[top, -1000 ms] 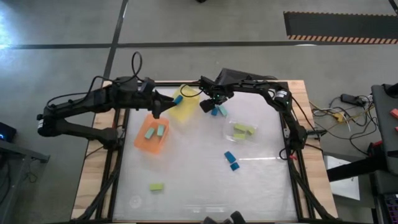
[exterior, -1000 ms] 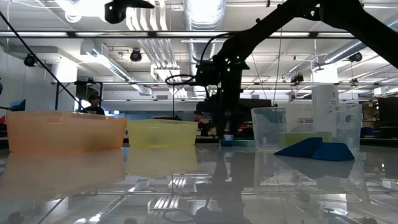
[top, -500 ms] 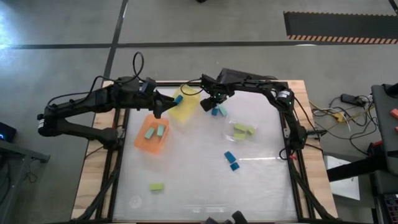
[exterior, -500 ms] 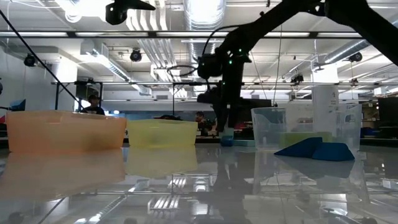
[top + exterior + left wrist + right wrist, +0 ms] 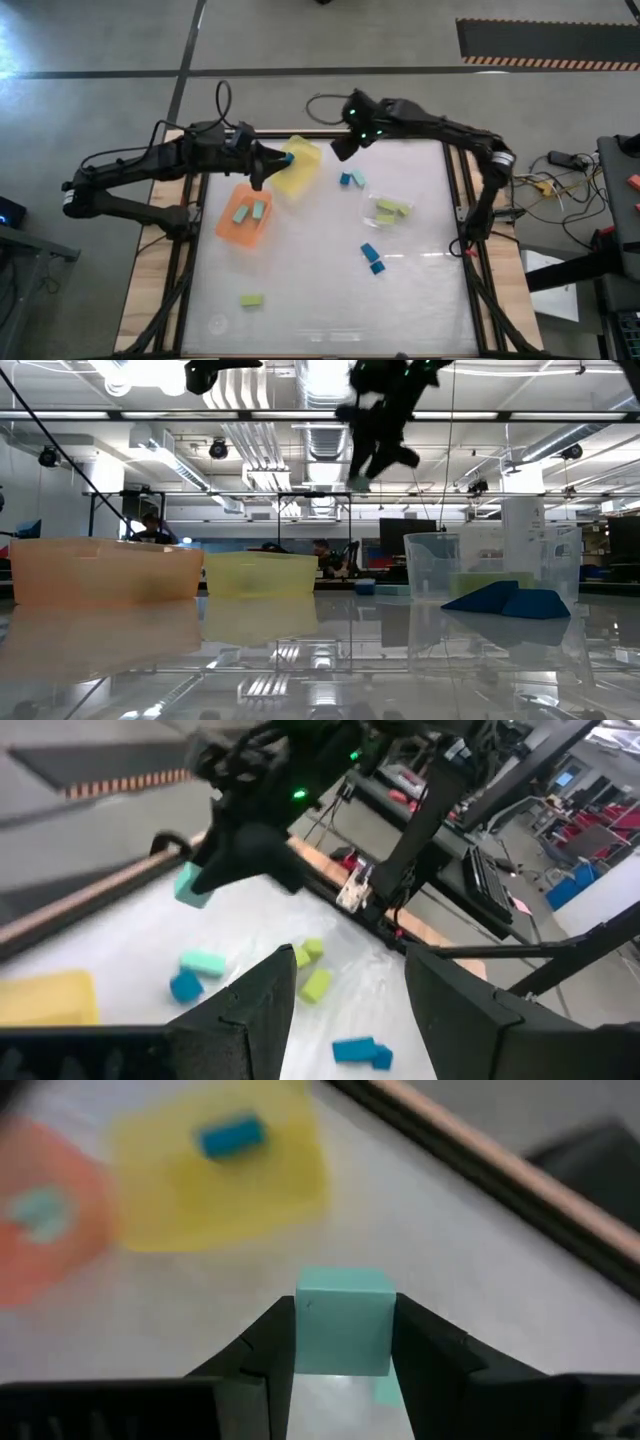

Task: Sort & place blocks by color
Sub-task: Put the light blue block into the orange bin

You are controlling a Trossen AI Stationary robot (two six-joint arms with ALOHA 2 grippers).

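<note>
While my right gripper (image 5: 343,1342) hangs high above the far edge of the table (image 5: 300,290), I see its fingers clamped on a light teal block (image 5: 343,1320), lifted clear of the surface. My left gripper (image 5: 268,166) hovers high above the left rim of the yellow bin (image 5: 297,170) with its fingers parted and nothing between them. One dark blue block (image 5: 230,1136) lies inside that yellow bin, and two teal blocks (image 5: 249,211) sit in the orange bin (image 5: 235,228) beside it. Yellow-green blocks (image 5: 392,210) rest in the clear dish (image 5: 368,204). On the bare table I count a teal-and-blue pair (image 5: 350,179), two blue blocks (image 5: 372,257) and one yellow-green block (image 5: 251,299).
</note>
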